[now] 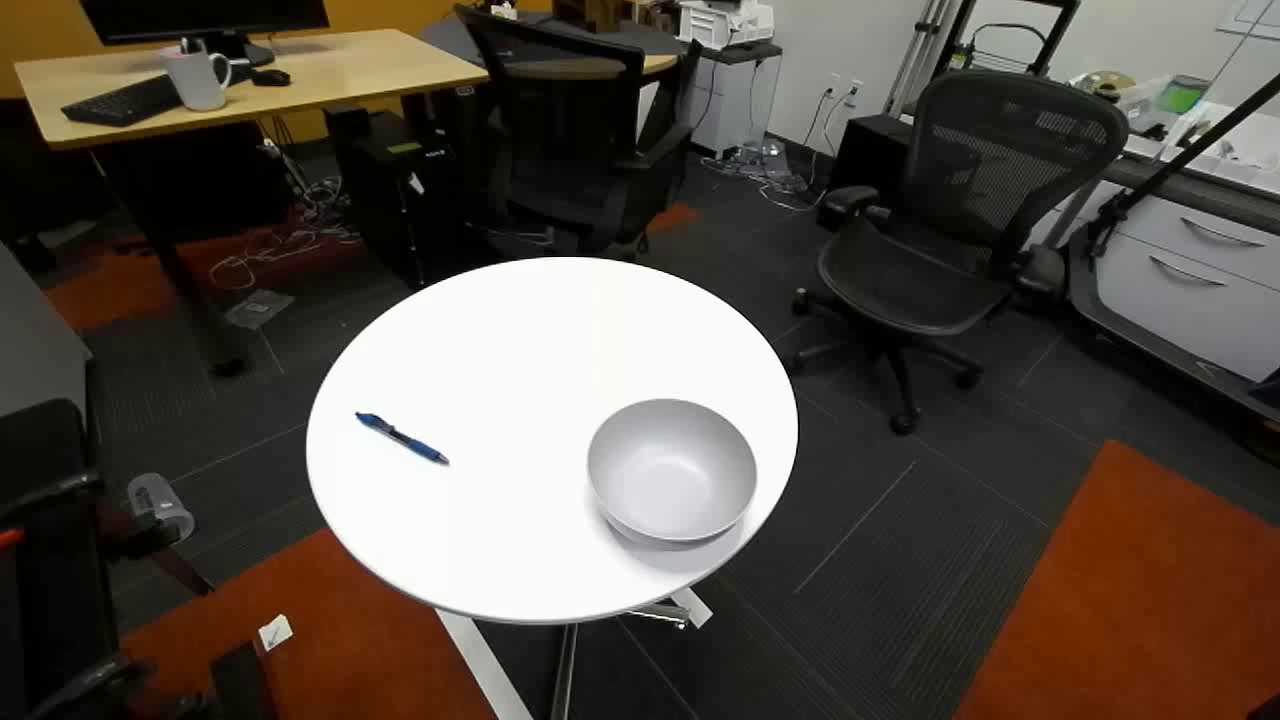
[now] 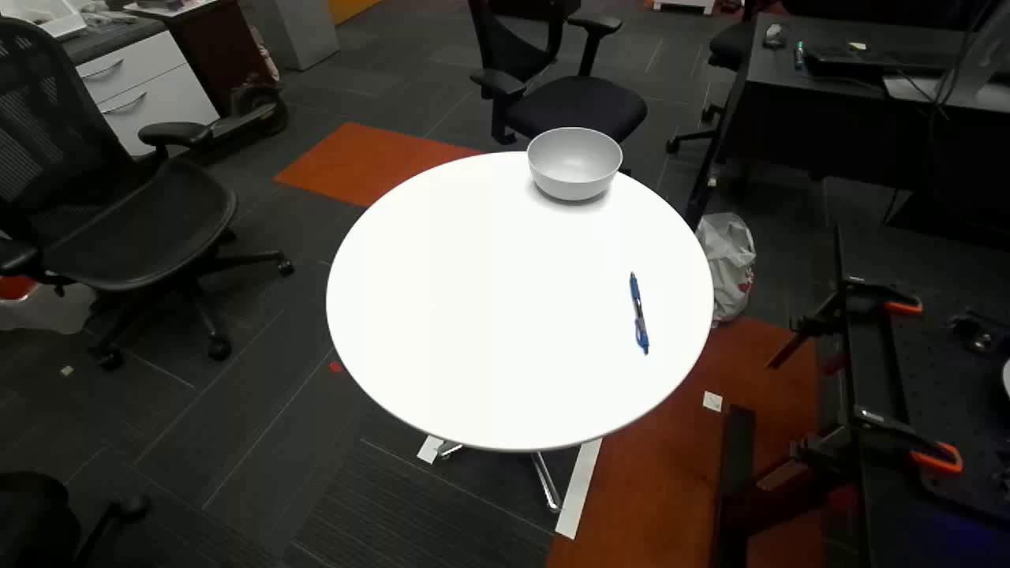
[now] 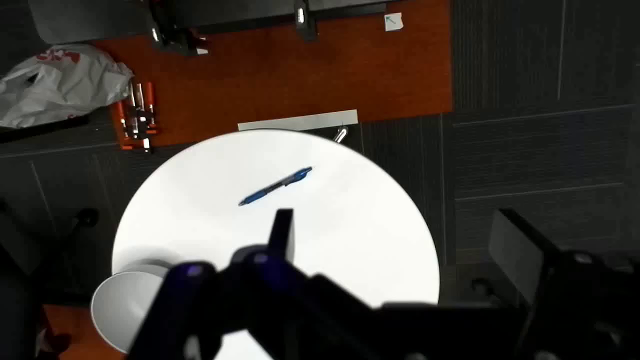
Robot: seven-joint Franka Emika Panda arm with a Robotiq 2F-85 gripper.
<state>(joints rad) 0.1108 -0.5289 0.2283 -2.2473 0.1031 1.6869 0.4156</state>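
Your jaws stand wide, nothing between them; the slim blue plastic pen (image 3: 276, 186) lies flat near the edge of the round white worktop (image 3: 175, 210), probably light, stiff and a bit slick, so your best hold is across its mid-barrel.

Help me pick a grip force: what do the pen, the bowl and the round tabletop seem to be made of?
Pen: probably smooth plastic, with blue ends and a clear-looking middle; the grip could be rubber.
Bowl: matte grey, likely plastic, since its inside gives only a soft glow; coated metal is possible.
Round tabletop: perhaps white laminate; it looks smooth, but brightness hides any texture.
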